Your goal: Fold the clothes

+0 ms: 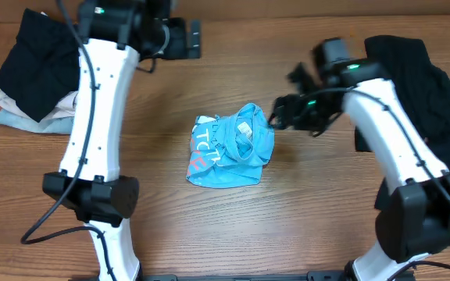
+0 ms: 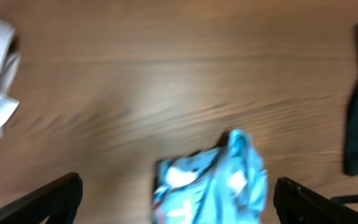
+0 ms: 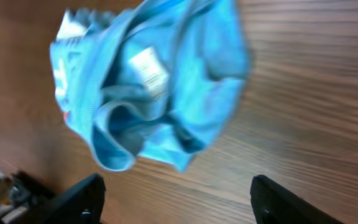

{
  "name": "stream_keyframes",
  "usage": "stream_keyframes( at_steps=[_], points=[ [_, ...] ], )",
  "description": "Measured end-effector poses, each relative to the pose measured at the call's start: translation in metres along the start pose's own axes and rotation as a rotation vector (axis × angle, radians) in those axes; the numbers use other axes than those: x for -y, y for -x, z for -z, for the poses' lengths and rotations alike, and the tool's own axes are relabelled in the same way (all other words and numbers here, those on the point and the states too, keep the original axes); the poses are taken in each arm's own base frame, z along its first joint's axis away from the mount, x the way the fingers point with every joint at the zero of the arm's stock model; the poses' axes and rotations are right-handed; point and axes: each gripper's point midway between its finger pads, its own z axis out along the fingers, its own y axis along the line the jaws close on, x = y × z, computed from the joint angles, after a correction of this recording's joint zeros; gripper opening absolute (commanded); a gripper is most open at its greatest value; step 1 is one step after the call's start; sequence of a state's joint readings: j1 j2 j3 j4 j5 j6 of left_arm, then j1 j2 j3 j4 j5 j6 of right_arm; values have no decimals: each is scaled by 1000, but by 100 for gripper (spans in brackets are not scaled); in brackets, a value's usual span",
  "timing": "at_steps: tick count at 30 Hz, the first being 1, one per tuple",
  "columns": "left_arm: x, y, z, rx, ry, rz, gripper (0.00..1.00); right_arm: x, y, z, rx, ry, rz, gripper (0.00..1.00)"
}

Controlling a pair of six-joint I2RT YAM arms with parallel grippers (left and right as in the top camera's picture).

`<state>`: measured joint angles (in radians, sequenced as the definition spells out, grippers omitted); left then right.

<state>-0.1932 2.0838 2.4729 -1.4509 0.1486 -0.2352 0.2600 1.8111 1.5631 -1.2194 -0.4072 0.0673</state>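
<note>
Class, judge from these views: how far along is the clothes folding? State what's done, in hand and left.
Done: a stack sits at far left, seemingly finished. In hand: nothing is gripped; the left gripper and right gripper are open, and the blue shirt lies as a compact but rumpled bundle. Left: tidying that bundle and folding the black garment heaped at the right.

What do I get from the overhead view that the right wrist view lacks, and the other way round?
Only overhead: the left arm and right arm, a stack of clothes at the far left with a black piece on top, and a black garment lying at the right.
Only right wrist: the right claw seen open, nothing between its fingers, and the white label in the collar up close.
Both: the bunched light-blue T-shirt on the wooden table.
</note>
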Motion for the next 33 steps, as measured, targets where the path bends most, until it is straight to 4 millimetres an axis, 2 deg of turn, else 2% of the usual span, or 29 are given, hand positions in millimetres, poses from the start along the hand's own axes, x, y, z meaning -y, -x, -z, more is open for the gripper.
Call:
stream_keyframes(
  at_steps=[3, 4, 8, 11, 14, 15, 18, 22, 25, 26, 29, 33],
  points=[
    [-12, 0, 2, -6, 14, 13, 100, -16, -8, -18, -21, -14, 38, 78],
    [-14, 0, 2, -6, 17, 12, 100, -19, -11, -23, -28, -17, 45, 75],
    [-15, 1, 2, -5, 19, -5, 100, -25, -26, -51, -56, -28, 70, 60],
    [-15, 0, 2, -8, 20, -14, 100, -23, -35, -64, -74, -36, 69, 48],
    [-15, 0, 2, -10, 20, -24, 100, -17, -39, -73, -75, -41, 53, 27],
    [-16, -1, 2, -11, 20, -25, 100, -16, -40, -75, -76, -43, 49, 24],
    [-16, -1, 2, -14, 21, -25, 100, -14, -37, -77, -63, -43, 50, 25],
    [-17, -7, 2, -38, 26, -22, 100, -17, -29, -78, -31, -33, 54, 44],
    [-18, -9, 1, -47, 28, -22, 100, -20, -23, -78, -4, -22, 49, 44],
    [-18, -9, 0, -48, 29, -24, 100, -21, -21, -78, 4, -14, 48, 39],
    [-19, -9, -2, -52, 37, -23, 100, -24, -17, -78, 16, -1, 47, 6],
    [-20, -9, -3, -54, 41, -23, 100, -21, -28, -78, -25, -14, 7, 4]
  ],
)
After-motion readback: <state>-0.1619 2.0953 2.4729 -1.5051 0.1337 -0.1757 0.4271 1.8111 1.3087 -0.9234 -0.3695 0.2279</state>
